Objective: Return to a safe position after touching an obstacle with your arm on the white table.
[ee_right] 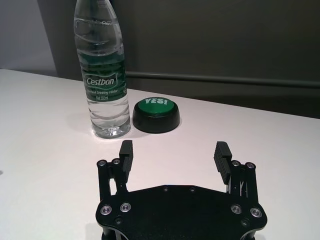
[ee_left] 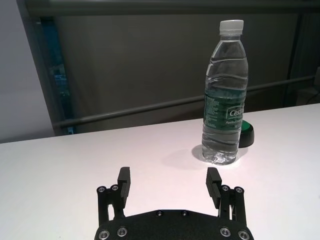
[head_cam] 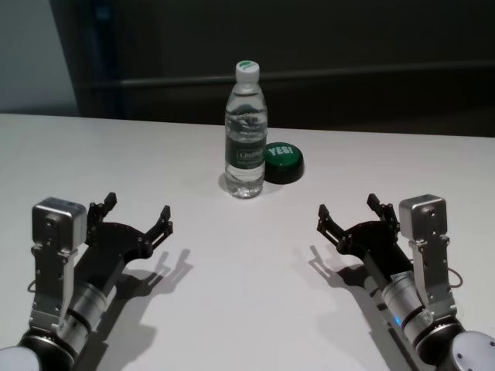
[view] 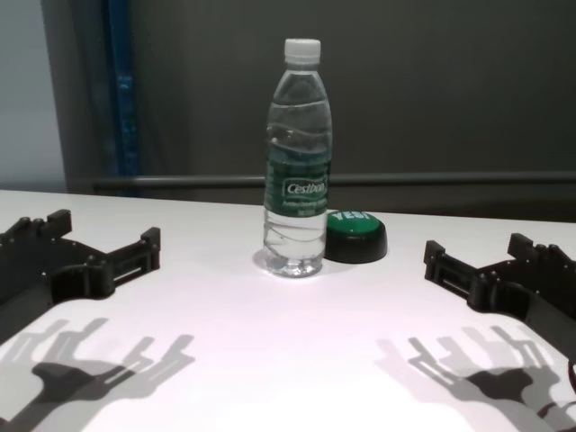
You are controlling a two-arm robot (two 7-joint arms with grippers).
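The obstacle, a tall clear water bottle (head_cam: 246,131) with a white cap and dark green label, stands upright at the far middle of the white table (head_cam: 232,294). It also shows in the left wrist view (ee_left: 225,95), the right wrist view (ee_right: 102,75) and the chest view (view: 297,162). My left gripper (head_cam: 135,212) is open and empty at the near left, well apart from the bottle. My right gripper (head_cam: 349,210) is open and empty at the near right, also apart from it. Both hover low over the table.
A low round green button (head_cam: 283,161) marked "YES!" on a black base sits just right of the bottle, close to it. The table's far edge (head_cam: 371,130) runs behind them against a dark wall with a rail.
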